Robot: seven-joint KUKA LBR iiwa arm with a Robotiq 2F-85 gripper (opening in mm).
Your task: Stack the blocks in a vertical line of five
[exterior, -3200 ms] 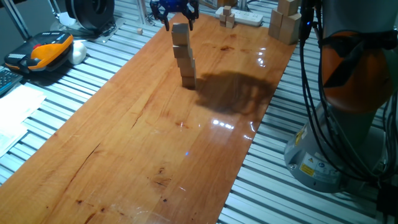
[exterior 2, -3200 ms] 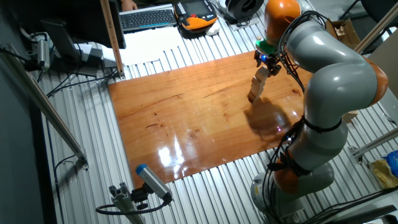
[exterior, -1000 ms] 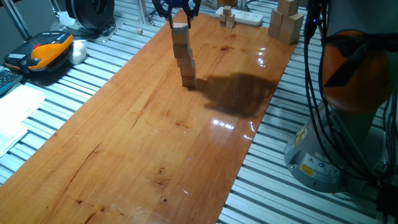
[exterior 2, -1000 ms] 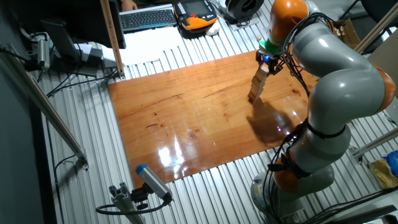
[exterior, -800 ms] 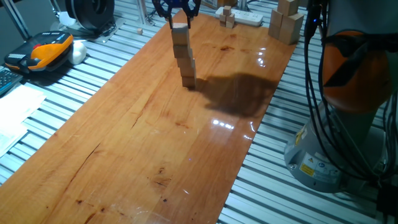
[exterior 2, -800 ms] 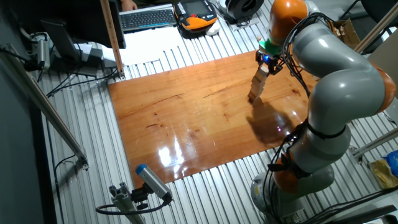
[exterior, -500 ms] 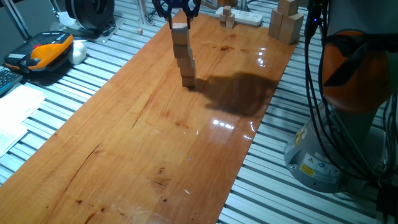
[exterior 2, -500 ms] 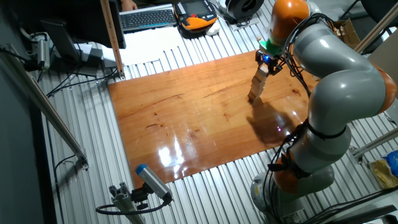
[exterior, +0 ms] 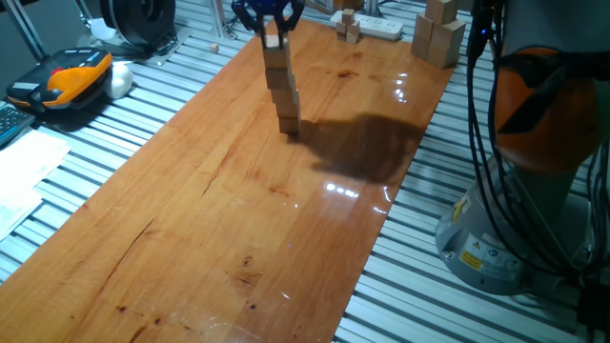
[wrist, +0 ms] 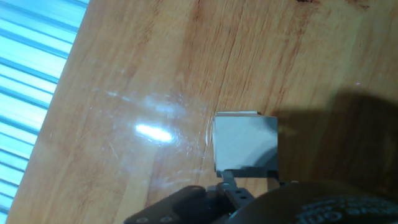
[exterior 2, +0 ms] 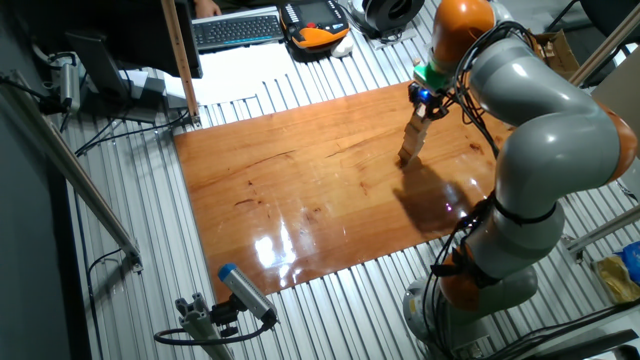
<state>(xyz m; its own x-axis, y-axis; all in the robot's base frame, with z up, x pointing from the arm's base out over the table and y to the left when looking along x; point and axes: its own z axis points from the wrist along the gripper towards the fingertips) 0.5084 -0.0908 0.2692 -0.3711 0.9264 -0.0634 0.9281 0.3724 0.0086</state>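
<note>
a: blocks (exterior: 282,81) stand as one column near the far end of the wooden surface (exterior: 219,200), bottom cube on the boards, top cube up between the jaws of the gripper (exterior: 272,24). i think i count five, though the upper ones blur together.

b: is it holding that top cube or just straddling it?

a: cannot tell. in one fixed view the dark fingers sit on both sides of it; in the hand view only the top face of the top block (wrist: 245,143) shows, with the fingers mostly out of sight at the lower edge.

b: so what could go wrong?

a: the column isn't plumb. the cubes step sideways from one another (the lower ones sit right of the upper ones in one fixed view), and in the other fixed view the stack (exterior 2: 414,135) leans. if the jaws are clamped and open unevenly, one pad would drag the top cube sideways. if the arm (exterior 2: 520,100) lifts off at a slant, a finger could clip it.

b: and then?

a: likely the whole tower topples, since nothing braces it. a straight, slow rise seems safest to me.
</note>
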